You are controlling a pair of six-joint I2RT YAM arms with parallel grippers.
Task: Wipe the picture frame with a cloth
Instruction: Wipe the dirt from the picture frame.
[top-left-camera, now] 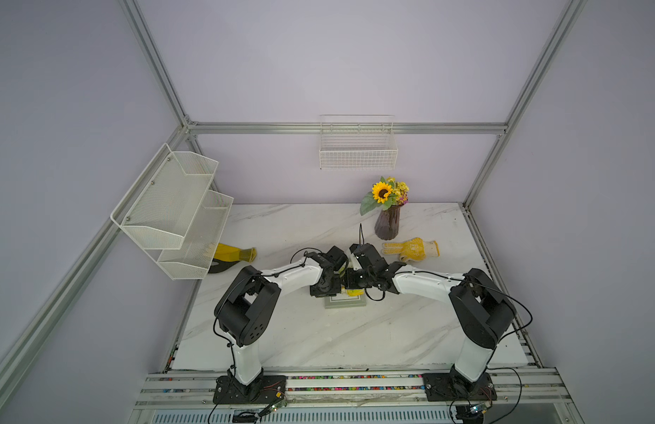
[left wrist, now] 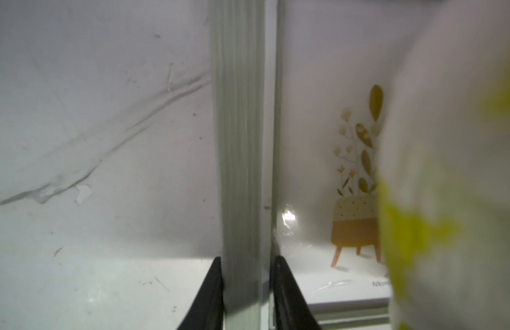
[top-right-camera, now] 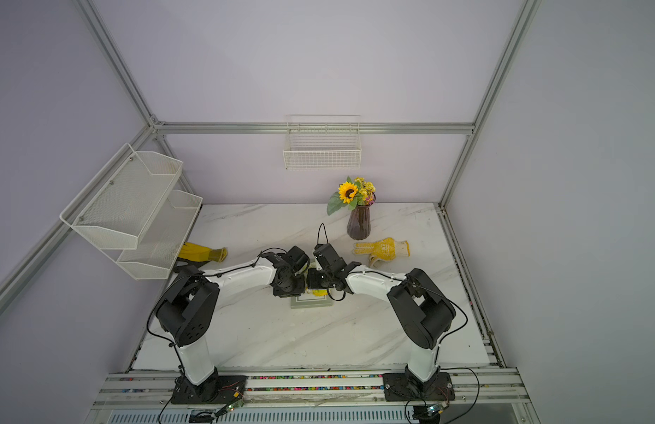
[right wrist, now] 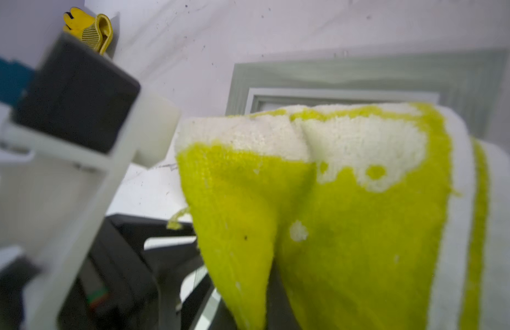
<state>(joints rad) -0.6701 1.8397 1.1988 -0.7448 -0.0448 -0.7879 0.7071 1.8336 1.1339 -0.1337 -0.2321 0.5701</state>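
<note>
Top views, left to right. Far left: white mesh rack [top-left-camera: 172,209] on the wall, with a yellow-and-black item [top-left-camera: 232,253] half under it. Centre of the bench [top-left-camera: 282,337]: left arm [top-left-camera: 296,273] and right arm [top-left-camera: 421,284] meeting over the picture frame [top-left-camera: 346,301], which lies flat on the marble with only its lower edge clear of the wrists. Right of centre: vase of flowers [top-left-camera: 388,220] and dotted glove [top-left-camera: 410,250], both well apart from the work.

Left wrist view: left jaws clamped across one rail of the frame, a black tip touching each side. Right of the rail: white mat, print [left wrist: 356,200] of a potted plant, then the cloth [left wrist: 405,228], blurred.

Right wrist view: cloth draped over the frame's face, gathered to a bunch at bottom centre. Right jaws shut tight on that bunch, tips buried in the pile.

Step in hand, as judged: wiping the face.
- Keep the left clamp steady against sliding.
- Press the cloth flat and stroke from rail to rail.
- Stop short of the left tips.
- Avoid levering the frame up by its rail.

Hidden or unclear:
- Most of frame and cloth, under both wrists in both top views.
- The right tips.
- The far corners of the frame.
- How much of the face is wiped: cannot tell.
</note>
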